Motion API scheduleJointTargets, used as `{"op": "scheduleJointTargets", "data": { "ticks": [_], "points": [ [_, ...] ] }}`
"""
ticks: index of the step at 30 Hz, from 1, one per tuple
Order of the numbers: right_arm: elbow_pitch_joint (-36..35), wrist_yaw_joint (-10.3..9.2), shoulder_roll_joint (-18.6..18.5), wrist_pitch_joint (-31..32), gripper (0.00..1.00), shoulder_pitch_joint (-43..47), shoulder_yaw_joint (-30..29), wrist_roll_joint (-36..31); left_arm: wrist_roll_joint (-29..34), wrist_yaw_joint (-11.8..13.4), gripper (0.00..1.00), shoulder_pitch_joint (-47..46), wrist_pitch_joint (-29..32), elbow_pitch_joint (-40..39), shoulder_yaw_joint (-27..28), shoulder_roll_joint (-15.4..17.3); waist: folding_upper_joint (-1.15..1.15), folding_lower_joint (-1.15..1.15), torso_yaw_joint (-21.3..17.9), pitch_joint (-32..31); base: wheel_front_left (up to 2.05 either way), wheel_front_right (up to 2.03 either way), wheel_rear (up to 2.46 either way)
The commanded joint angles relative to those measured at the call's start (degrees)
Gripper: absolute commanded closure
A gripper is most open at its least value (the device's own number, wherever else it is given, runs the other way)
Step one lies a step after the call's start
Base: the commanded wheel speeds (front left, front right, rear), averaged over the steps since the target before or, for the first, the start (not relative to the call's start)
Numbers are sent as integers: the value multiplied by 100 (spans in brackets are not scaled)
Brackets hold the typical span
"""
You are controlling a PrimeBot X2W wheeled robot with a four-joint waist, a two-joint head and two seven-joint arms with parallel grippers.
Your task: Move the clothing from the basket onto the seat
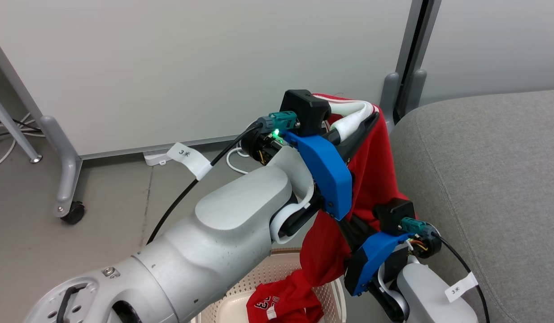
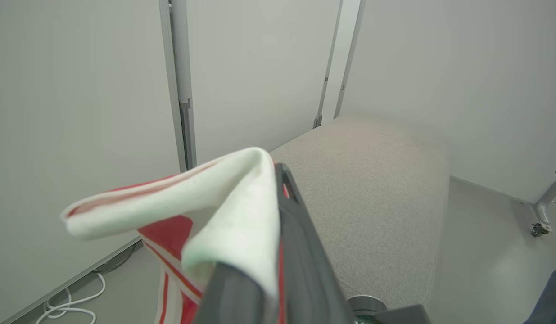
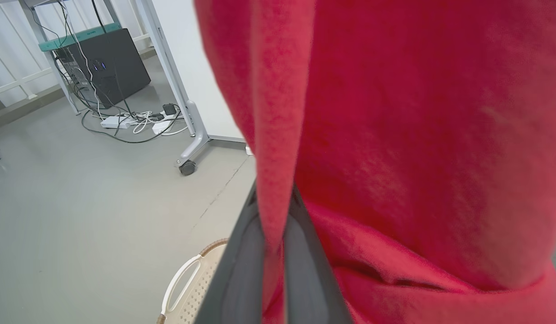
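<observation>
We've got the red garment (image 1: pixel 371 170) hanging over the basket (image 1: pixel 277 273), just beside the grey seat (image 1: pixel 483 170). Our left gripper (image 1: pixel 370 117) is pinching its white trim (image 2: pixel 241 180) up top, and our right gripper (image 3: pixel 273 200) is clamped on a red fold lower down.

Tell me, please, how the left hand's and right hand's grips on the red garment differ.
The left hand grips the red garment by its white trim; the right hand pinches a plain red fold. The left hand is higher, the right hand lower, nearer the basket. Both are shut on it.
</observation>
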Motion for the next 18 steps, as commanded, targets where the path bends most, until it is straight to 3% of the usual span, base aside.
{"op": "scheduleJointTargets", "data": {
  "ticks": [1, 2, 4, 5, 6, 18],
  "points": [
    [26, 3, -18, -59, 100, -101, 14, 24, -2, 16, 100, -109, -16, 20, -7, 1, 0, 0, -5, -1, 0, 0, 0],
    [39, 3, -18, -62, 100, -100, 20, 37, 9, 17, 91, -107, -24, 29, -13, 1, 0, 0, -7, -1, 0, 0, 0],
    [60, 3, -18, -83, 100, -108, 33, 51, 21, 18, 45, -102, -30, 40, -21, 2, 0, 0, -10, -4, 0, 0, 0],
    [66, 3, -18, -93, 100, -111, 42, 57, -11, -1, 9, -80, -15, 27, -23, 1, 0, 0, -12, -5, 0, 0, 0],
    [72, 3, -18, -103, 100, -115, 51, 62, -26, -18, 0, -68, 0, 18, -27, 1, 0, 0, -13, -4, 0, 0, 0],
    [87, 3, -18, -119, 100, -164, 83, 91, 28, -36, 0, -24, -60, 169, -53, 2, 0, 0, -52, 15, 0, 0, 0]
  ]
}}
